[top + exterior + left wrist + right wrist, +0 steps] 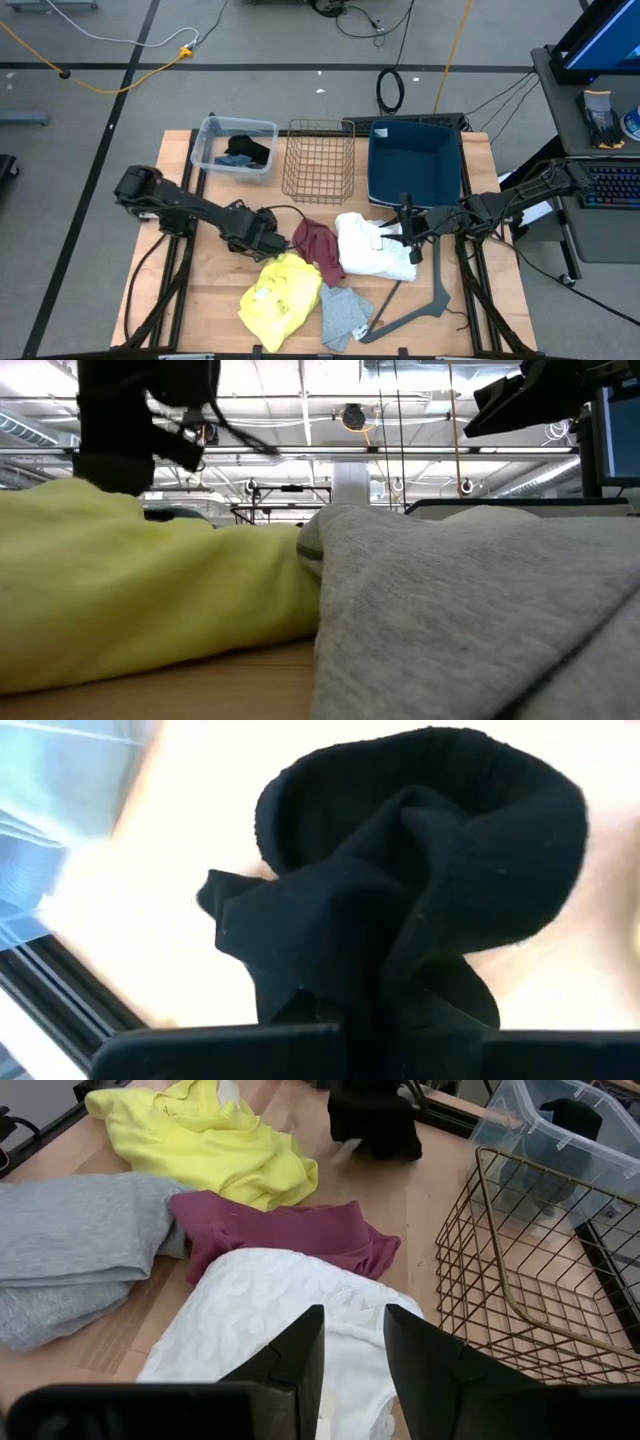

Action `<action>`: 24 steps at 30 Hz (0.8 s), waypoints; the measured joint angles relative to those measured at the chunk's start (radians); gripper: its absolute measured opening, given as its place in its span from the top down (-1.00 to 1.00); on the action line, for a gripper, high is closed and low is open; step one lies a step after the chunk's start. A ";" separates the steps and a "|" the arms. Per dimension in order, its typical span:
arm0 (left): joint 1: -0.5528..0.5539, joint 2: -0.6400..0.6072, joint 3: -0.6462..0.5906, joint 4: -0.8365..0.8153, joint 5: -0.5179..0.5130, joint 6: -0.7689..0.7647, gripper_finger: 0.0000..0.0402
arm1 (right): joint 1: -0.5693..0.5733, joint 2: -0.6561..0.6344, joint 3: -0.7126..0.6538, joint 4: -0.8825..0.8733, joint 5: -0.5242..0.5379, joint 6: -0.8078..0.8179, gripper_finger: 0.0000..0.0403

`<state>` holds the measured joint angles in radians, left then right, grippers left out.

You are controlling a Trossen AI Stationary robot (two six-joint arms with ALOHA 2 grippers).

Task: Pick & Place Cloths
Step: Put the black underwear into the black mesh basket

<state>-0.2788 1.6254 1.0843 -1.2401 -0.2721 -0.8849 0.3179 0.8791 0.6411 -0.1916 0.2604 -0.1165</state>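
From my station the tabletop [215,300] shows bare wood along its left side and front left corner, while the far edge is lined by a clear bin [234,147], a wire basket [319,160] and a blue tub [413,160], set side by side with narrow gaps. The cloths crowd the middle and front: the yellow cloth [279,288] lies crumpled near the front edge, its long axis running diagonally; the white cloth [368,246] sits in front of the blue tub; the maroon cloth [318,247] lies between them, touching both; the grey cloth [344,314] lies at the front edge beside a grey angled bar [420,305]. My left arm stretches low from the left edge, its left claw [268,232] closed on a bunched black cloth [400,890] just beside the maroon one. My right arm reaches in from the right, and the right claw [352,1342] hangs over the white cloth, fingers slightly parted, gripping nothing.
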 joint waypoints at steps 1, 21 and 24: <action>-0.005 -0.025 0.000 0.001 -0.012 -0.013 0.96 | 0.000 0.000 0.000 0.000 0.000 0.000 0.50; -0.078 -0.274 0.003 0.229 -0.121 -0.044 0.98 | 0.000 0.000 0.000 0.069 0.000 -0.027 0.50; -0.078 -0.274 0.003 0.334 -0.113 0.025 0.98 | 0.000 0.000 0.000 0.069 0.000 -0.029 0.50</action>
<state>-0.3569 1.3510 1.0874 -0.9063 -0.3849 -0.8601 0.3177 0.8791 0.6411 -0.1226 0.2604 -0.1453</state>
